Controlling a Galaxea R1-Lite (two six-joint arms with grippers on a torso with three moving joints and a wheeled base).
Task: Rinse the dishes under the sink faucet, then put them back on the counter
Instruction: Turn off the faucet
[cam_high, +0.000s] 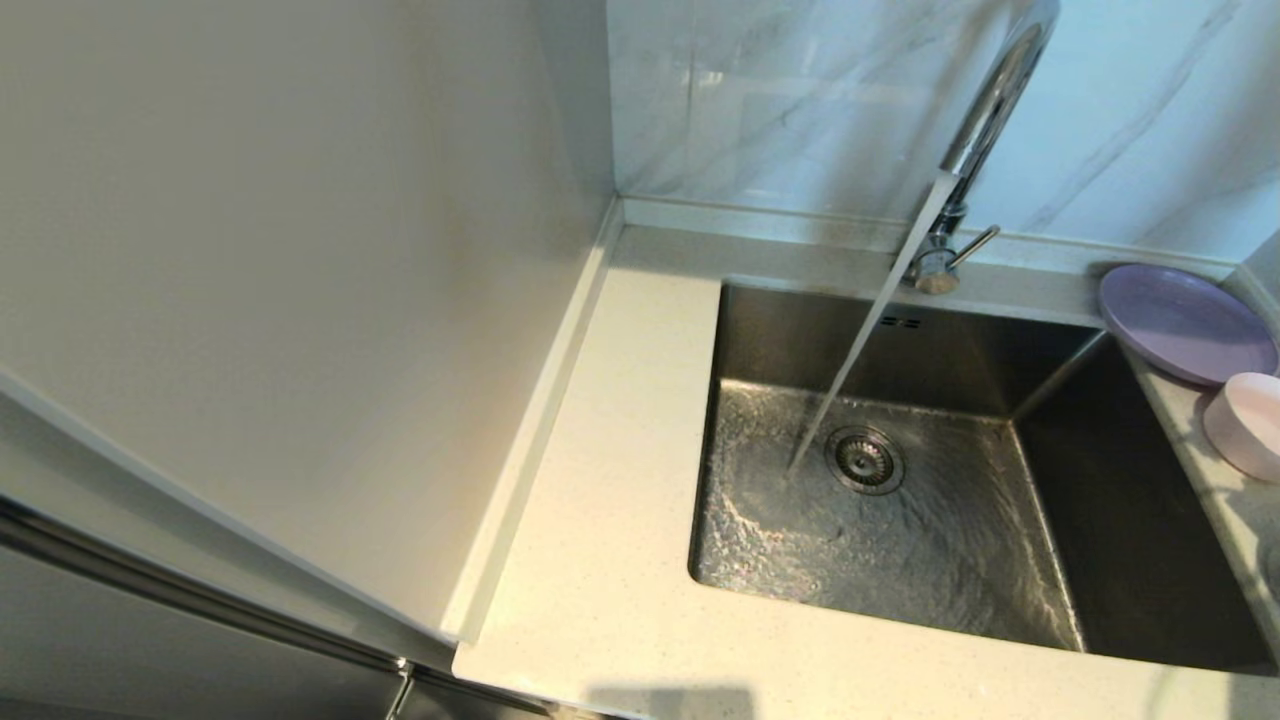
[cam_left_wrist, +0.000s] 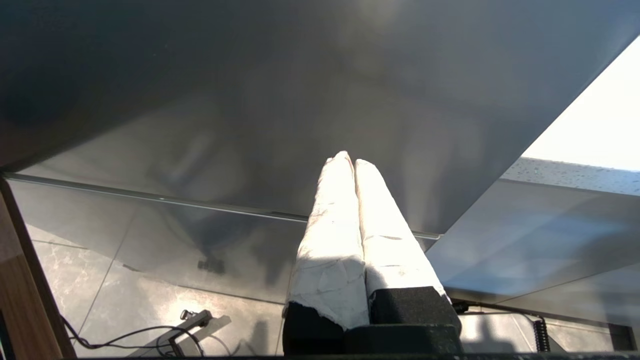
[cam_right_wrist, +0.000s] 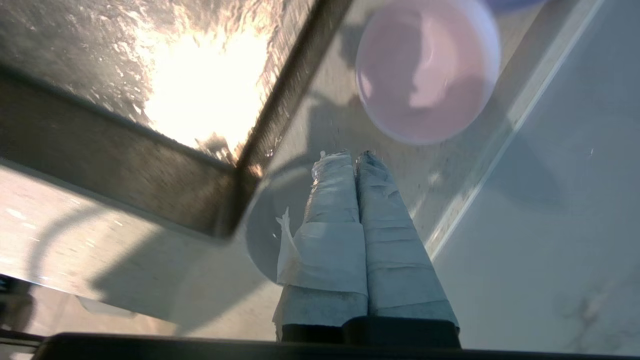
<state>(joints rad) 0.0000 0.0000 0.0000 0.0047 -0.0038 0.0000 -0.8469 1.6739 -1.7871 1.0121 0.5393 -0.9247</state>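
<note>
Water runs from the sink faucet (cam_high: 985, 110) at the upper right of the head view and hits the steel basin (cam_high: 900, 520) just beside the drain (cam_high: 865, 459). Both dishes sit on the narrow strip of countertop (cam_high: 600, 560) at the right edge of that frame: the purple plate (cam_high: 1185, 322) further back, near the wall, and the pink bowl (cam_high: 1248, 423) just in front of it, upright, its rim looking to overlap the plate's edge.

My right pincer (cam_right_wrist: 350, 154) hangs over that same strip with its taped fingers pressed together, holding nothing; the bowl (cam_right_wrist: 427, 67) lies near, just ahead of the tips, with the basin corner to one side. My left pincer (cam_left_wrist: 348, 159) is parked low, away from the sink, facing a grey panel, its fingers also pressed together and empty.

Neither dish is under the water yet, so I judge the rinsing not begun. The bowl looks light, stiff plastic, smooth and likely slick once wet. I would spread my fingers and pinch its rim, one finger inside the wall and one outside. The plate is shallow, so its raised edge over the basin side seems the only place to grip.
</note>
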